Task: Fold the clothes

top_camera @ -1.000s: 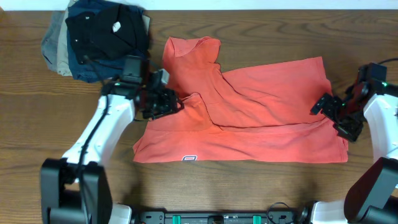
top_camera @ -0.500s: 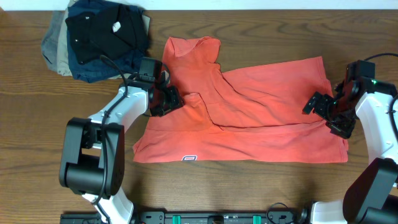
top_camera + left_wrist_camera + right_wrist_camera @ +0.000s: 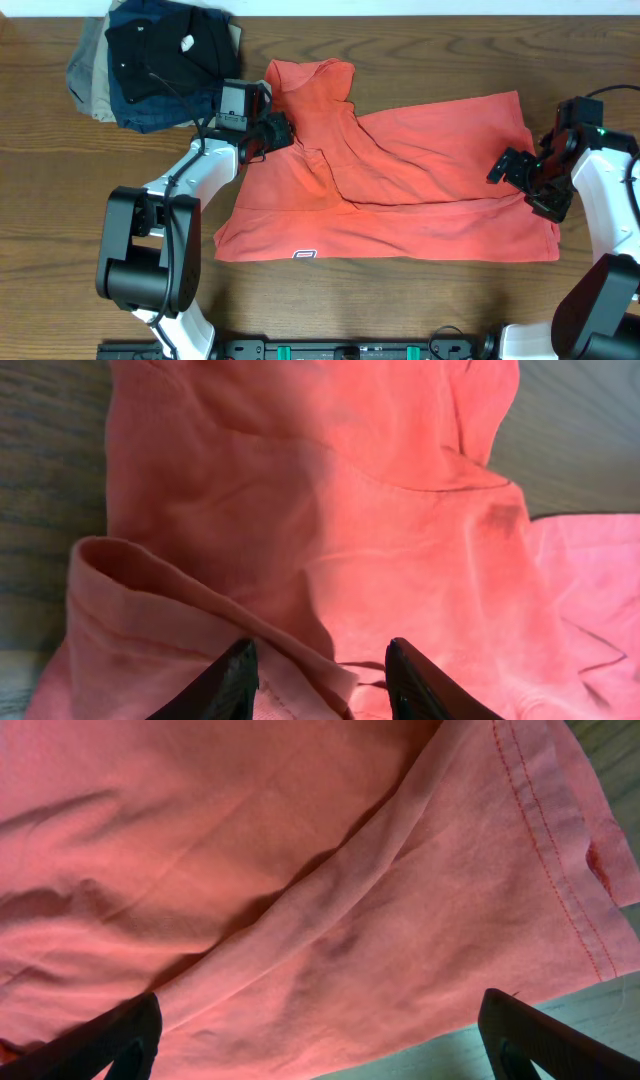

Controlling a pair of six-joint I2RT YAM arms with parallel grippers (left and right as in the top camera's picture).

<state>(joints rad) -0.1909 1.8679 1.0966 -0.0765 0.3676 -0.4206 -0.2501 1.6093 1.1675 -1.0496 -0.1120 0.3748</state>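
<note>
Coral T-shirt lying crumpled on surface, long axis left to right between both arms. Left fingers spread over rolled sleeve fold; right fingers spread wide above right hem, empty.

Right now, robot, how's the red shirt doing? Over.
Left end effector open, above the shirt. Right end effector open, at the hem edge. Red T-shirt rumpled, partly folded. Dark clothes pile nearby, off the shirt.
</note>
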